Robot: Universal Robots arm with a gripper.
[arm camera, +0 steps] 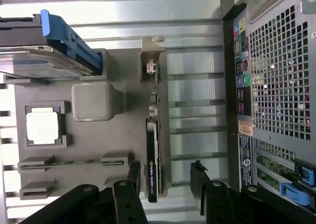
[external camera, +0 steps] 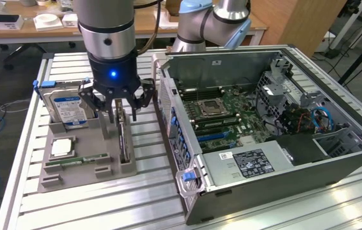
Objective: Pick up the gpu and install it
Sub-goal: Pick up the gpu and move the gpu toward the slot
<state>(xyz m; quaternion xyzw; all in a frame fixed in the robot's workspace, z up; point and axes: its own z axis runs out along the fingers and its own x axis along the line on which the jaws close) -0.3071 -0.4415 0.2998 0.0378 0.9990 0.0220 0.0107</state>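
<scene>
Hovering over the grey holder (external camera: 91,143), gripper (external camera: 118,108) pointing straight down, blue light lit on its body. Jaws spread wide, nothing held.

Between the fingers (arm camera: 134,172): the gpu (arm camera: 153,150), standing on edge in its slot in the holder. One finger sits close beside the card's black face, the other stands further off on the case side. Contact cannot be told. In the exterior view the gpu (external camera: 123,139) runs out from under the hand along the holder.

Further along the card from the fingers: its silvery end bracket (arm camera: 152,56), upright at the holder's end.

Off to the hand's side away from the case: a memory stick (arm camera: 69,162) lying in its slot, a square processor chip (arm camera: 43,126) in a recess, then a hard drive (arm camera: 39,61) with a blue rail, standing on edge.

On the hand's other side: the open computer case (external camera: 296,191), lying on its side, motherboard (external camera: 226,115) exposed. All on a slatted aluminium table (external camera: 104,206).
</scene>
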